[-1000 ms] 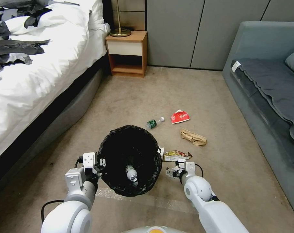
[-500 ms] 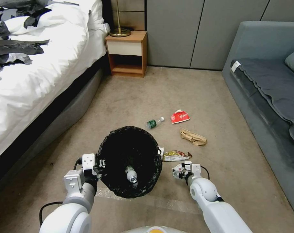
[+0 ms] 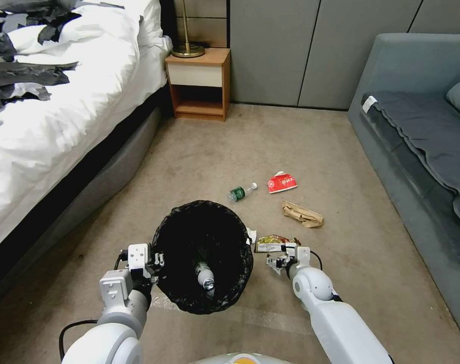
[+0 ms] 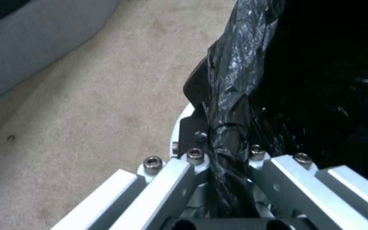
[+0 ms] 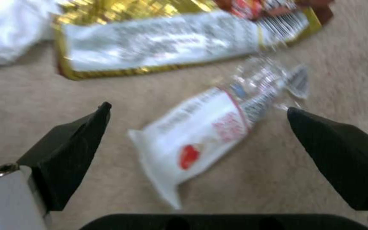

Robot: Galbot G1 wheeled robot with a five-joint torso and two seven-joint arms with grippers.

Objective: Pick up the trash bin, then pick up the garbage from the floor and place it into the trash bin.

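The trash bin [image 3: 189, 301], lined with a black bag [image 4: 235, 80], hangs in front of me with a clear bottle [image 3: 204, 275] lying inside. My left gripper [image 3: 156, 260] is shut on its rim, pinching the liner [image 4: 226, 159]. My right gripper [image 3: 278, 263] is open, low over the carpet. A small white and clear wrapper [image 5: 201, 134] lies between its fingers [image 5: 69, 153]. Just beyond are the yellow snack wrapper [image 5: 171, 41] [image 3: 275, 244] and a white tissue [image 5: 5, 32] [image 3: 251, 235]. Farther off lie a green-label bottle [image 3: 241, 191], a red packet [image 3: 282, 183] and a brown paper bag [image 3: 302, 214].
A bed [image 3: 63, 126] with white bedding and black clothing runs along the left. A grey sofa [image 3: 417, 141] stands on the right and a wooden nightstand [image 3: 198, 83] against the far wall. Open carpet lies between them.
My right gripper has swung a little right and then forward, closer to the yellow wrapper. The bin and my left gripper have sunk slightly toward me.
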